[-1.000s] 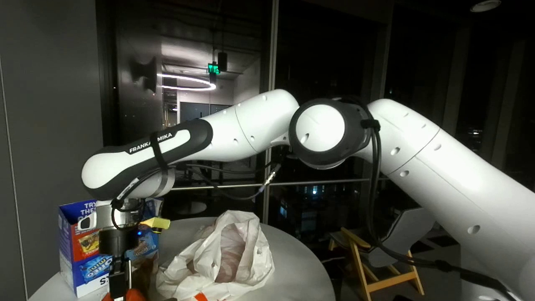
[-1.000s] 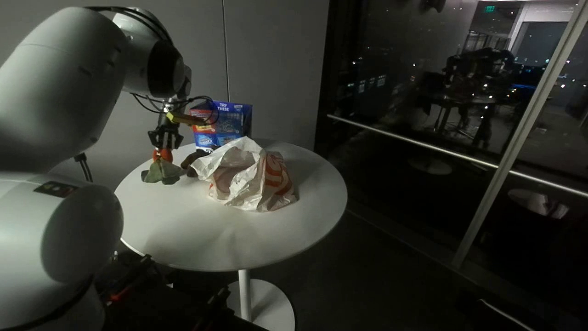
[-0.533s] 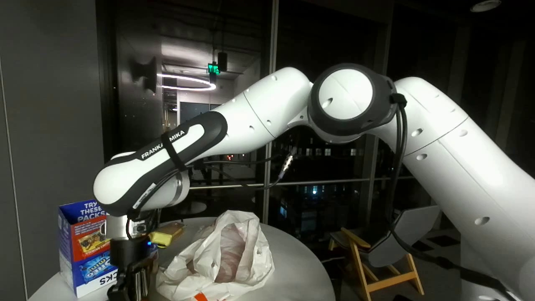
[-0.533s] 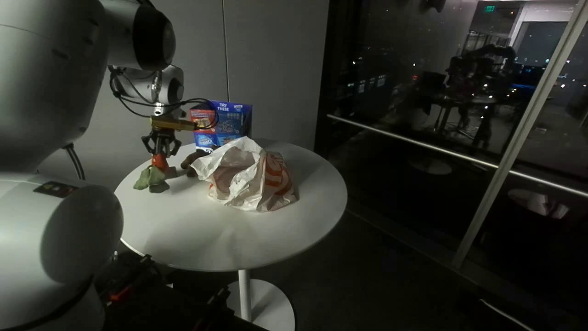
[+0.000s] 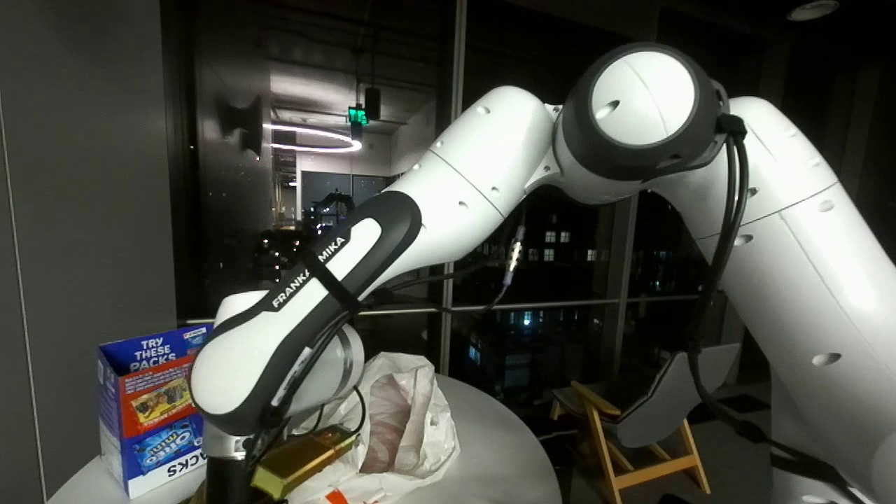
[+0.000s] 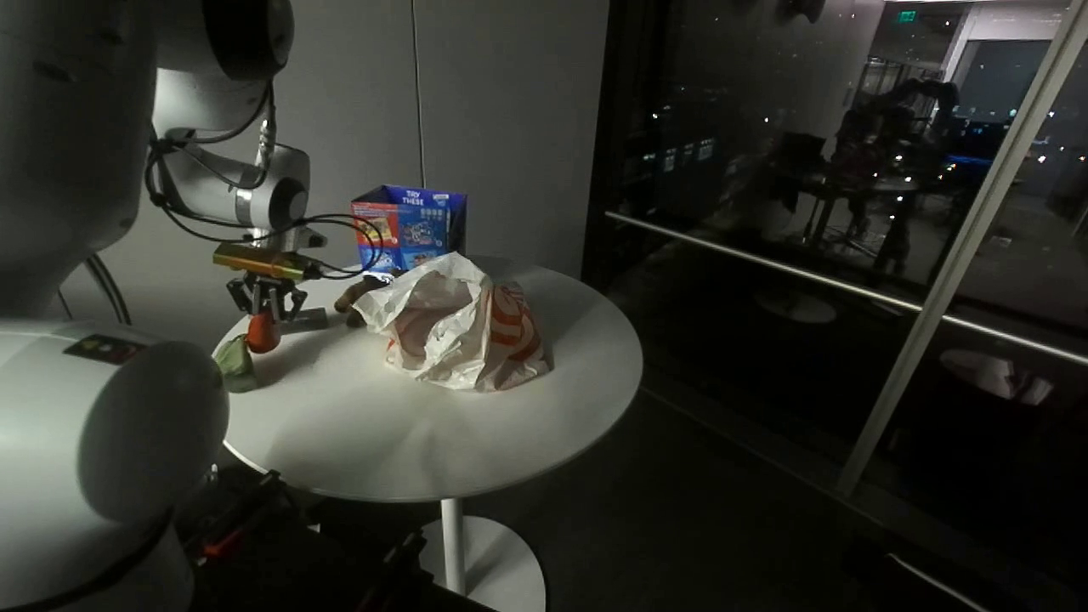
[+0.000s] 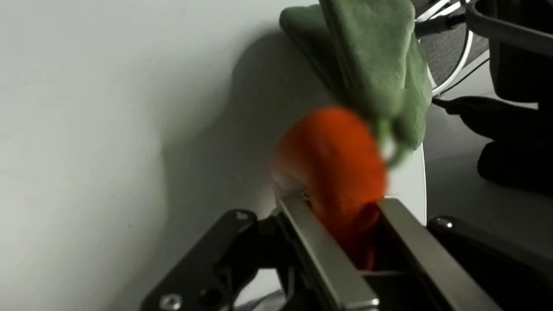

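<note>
Grasp made: gripper (image 7: pixel 341 203) pinching an orange soft toy (image 7: pixel 337 160), not yet let go

Wrist view: jaws narrow, fingers (image 7: pixel 330 255) either side of the toy at lower centre, its green part (image 7: pixel 371 47) reaching to the upper right. As I judge it, hold secured, setting down not done. Can't tell whether the green end brushes the white table (image 6: pixel 425 450). In an exterior view, toy at left, mid-height, near the table's left rim, well apart from the white bag (image 6: pixel 510 340) mid-frame; blue box (image 6: pixel 416 234) above the bag. Pose: arm (image 5: pixel 483 154) arches from the right edge, elbow (image 5: pixel 644 98) upper right, wrist (image 5: pixel 231 364) low at lower left; gripper points roughly downward
</note>
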You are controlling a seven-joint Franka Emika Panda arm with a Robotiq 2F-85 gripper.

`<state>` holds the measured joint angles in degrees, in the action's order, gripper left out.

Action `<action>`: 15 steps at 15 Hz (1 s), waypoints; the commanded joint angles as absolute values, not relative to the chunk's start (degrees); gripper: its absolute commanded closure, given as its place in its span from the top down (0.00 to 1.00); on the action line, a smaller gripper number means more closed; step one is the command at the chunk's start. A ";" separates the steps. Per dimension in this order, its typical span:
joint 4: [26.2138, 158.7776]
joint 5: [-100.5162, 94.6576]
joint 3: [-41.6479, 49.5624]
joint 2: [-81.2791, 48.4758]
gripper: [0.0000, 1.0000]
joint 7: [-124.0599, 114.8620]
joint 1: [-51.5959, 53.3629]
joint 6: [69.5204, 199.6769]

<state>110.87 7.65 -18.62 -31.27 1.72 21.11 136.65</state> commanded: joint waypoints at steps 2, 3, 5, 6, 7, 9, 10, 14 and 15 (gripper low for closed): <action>128.25 14.19 -19.71 -21.66 0.05 -6.44 20.38 151.10; 131.47 15.32 -19.70 -20.12 0.05 -7.45 20.02 154.18; 138.18 15.20 -18.40 -16.56 0.45 -9.17 20.02 161.54; 130.12 13.93 -19.39 -23.01 0.51 -7.29 20.14 155.92; 131.99 13.83 -19.31 -22.12 0.33 -7.51 20.02 157.01; 131.78 13.84 -19.37 -22.40 0.49 -7.47 19.98 156.68; 131.48 13.86 -19.52 -22.61 0.52 -7.45 20.03 156.66; 131.09 13.86 -19.56 -22.85 0.52 -7.45 20.05 156.61; 130.98 13.87 -19.56 -22.94 0.52 -7.45 20.05 156.60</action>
